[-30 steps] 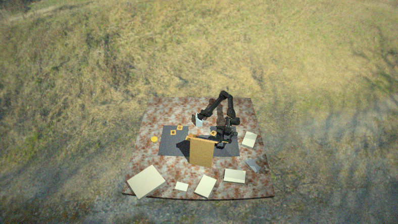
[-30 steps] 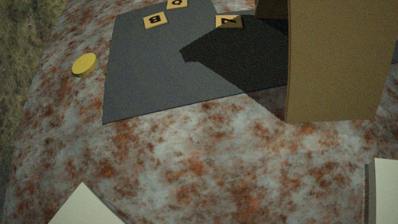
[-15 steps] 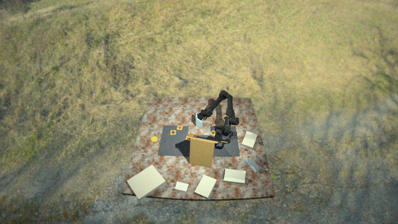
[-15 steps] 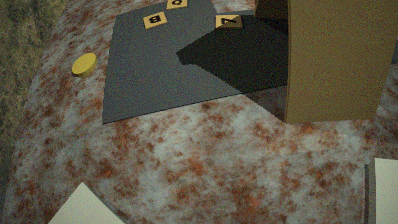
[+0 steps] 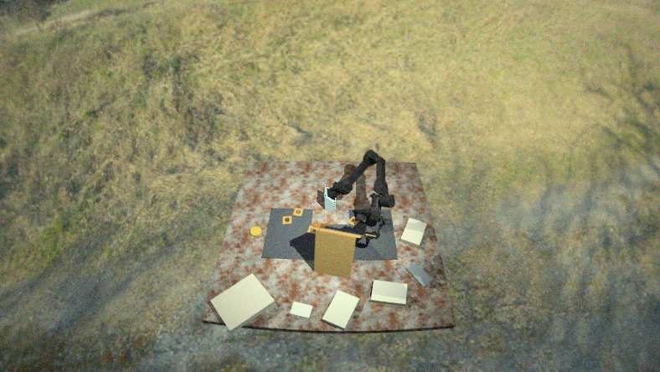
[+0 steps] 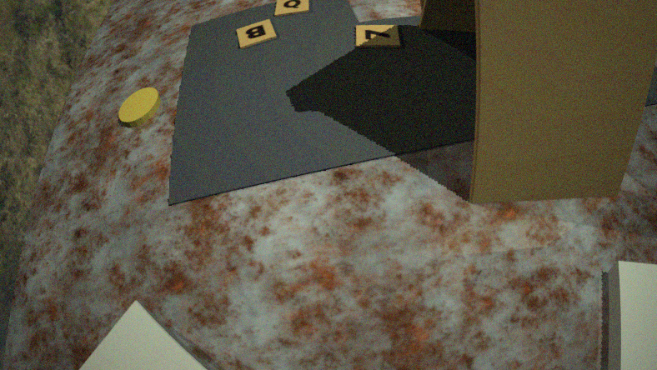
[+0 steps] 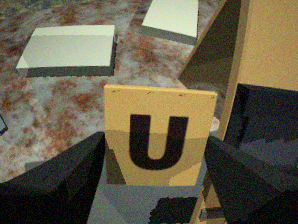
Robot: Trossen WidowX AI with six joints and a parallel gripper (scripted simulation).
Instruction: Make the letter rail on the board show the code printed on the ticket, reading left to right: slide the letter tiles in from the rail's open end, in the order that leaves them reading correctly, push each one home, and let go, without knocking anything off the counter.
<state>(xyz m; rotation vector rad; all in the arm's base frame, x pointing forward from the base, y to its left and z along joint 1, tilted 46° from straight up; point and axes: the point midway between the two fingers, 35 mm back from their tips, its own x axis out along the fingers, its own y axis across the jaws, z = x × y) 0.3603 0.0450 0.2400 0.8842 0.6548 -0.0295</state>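
Note:
My gripper [image 5: 369, 236] [image 7: 156, 141] is shut on the U tile [image 7: 159, 107], held upright with its letter facing the wrist camera, just right of the tan board [image 5: 334, 254] [image 6: 560, 101] [image 7: 272, 40]. The board's letter side is hidden from the top and exterior views. The B tile [image 5: 286, 219] [image 6: 256, 32] and Q tile [image 5: 298, 212] [image 6: 292, 5] lie on the dark mat [image 5: 281, 245] [image 6: 220, 137]. A half-shadowed tile [image 6: 378, 36] has a mark like a 7, L or Z. Another tile [image 5: 353, 220] lies by the arm, letter unreadable. A pale upright panel [image 5: 329, 203] stands behind; no code is readable.
A yellow disc [image 5: 255, 230] [image 6: 139, 106] lies left of the mat. Pale blocks [image 5: 242, 301] [image 5: 340, 308] [image 5: 389, 291] line the front of the counter. Another block [image 5: 414, 231] and a grey plate [image 5: 419, 274] are on the right. A small white slab [image 5: 301, 309] lies at the front.

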